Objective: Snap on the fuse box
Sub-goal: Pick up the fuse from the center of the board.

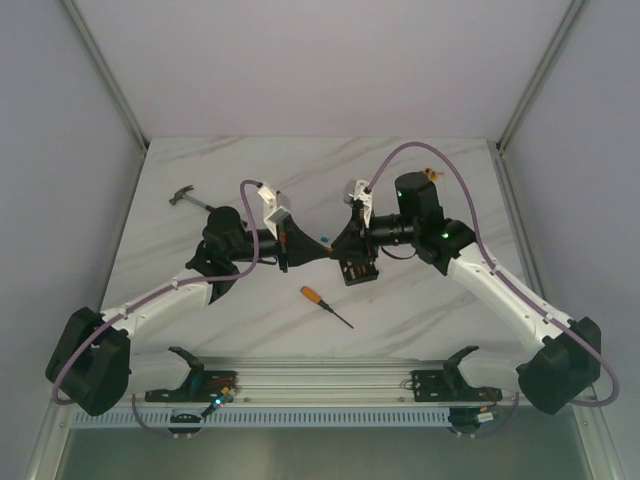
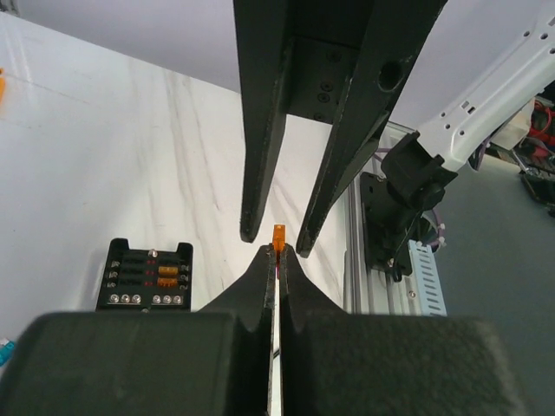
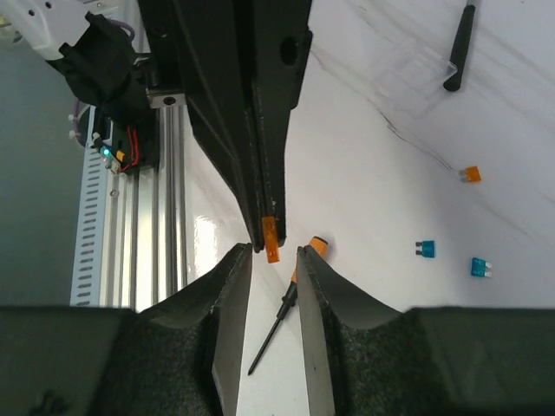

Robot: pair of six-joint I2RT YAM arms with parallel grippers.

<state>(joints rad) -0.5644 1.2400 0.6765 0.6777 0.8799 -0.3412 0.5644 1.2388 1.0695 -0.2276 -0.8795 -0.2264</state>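
1. The left end effector (image 2: 277, 251) is clenched on a small orange fuse (image 2: 278, 236), which is pinched at the very tips and sticks out past them.
2. The right end effector (image 3: 273, 252) is released. Its two fingers stand apart on either side of that same orange fuse, with a gap showing on each side in the right wrist view.
3. From above, the two end effectors meet tip to tip over the middle of the marble surface (image 1: 300, 170), the left coming in from 9 o'clock and the right from 3 o'clock.
4. The fuse box (image 1: 358, 270) sits flat on the surface at about 5 o'clock from that meeting point, and neither end effector touches it. In the left wrist view its open top shows rows of small orange and dark fuses.
5. A screwdriver (image 1: 325, 306) with an orange handle lies at 7 o'clock from the fuse box, well apart from it.
6. A hammer (image 1: 190, 197) lies at 10 o'clock from the left end effector.
7. A loose orange fuse (image 3: 470, 174) and two blue fuses (image 3: 425, 249) lie scattered on the surface.
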